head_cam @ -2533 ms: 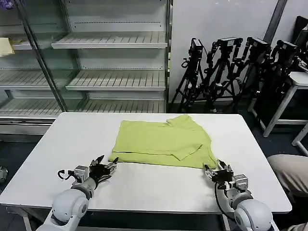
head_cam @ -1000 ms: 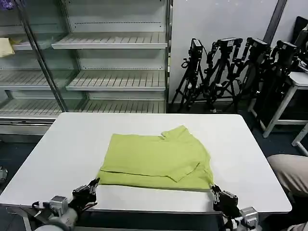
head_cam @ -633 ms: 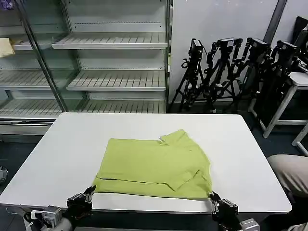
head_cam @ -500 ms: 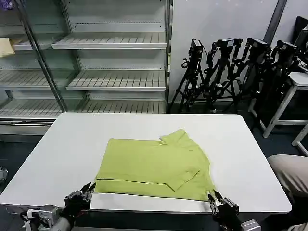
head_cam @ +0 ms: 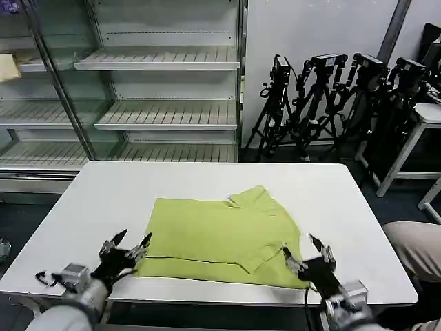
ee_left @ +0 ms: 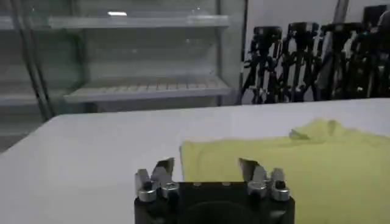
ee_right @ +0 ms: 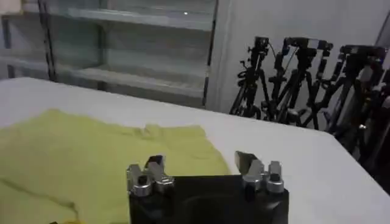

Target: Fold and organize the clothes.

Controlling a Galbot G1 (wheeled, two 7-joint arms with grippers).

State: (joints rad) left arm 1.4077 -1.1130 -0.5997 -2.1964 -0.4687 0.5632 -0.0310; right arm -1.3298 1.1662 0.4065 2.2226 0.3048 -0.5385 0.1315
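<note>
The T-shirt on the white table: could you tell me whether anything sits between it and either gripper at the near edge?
Nothing visible does. The T-shirt lies partly folded on the white table. The left gripper, open, is at its near left corner, and the right gripper, also open, is at its near right corner, with no other object between.

Left gripper [ee_left: 206, 172] with fingers spread wide and empty, lime T-shirt [ee_left: 286, 164] lying flat on the white table [ee_left: 79, 158] just beyond it, metal shelving [ee_left: 140, 55] and camera tripods [ee_left: 304, 61] far behind
</note>
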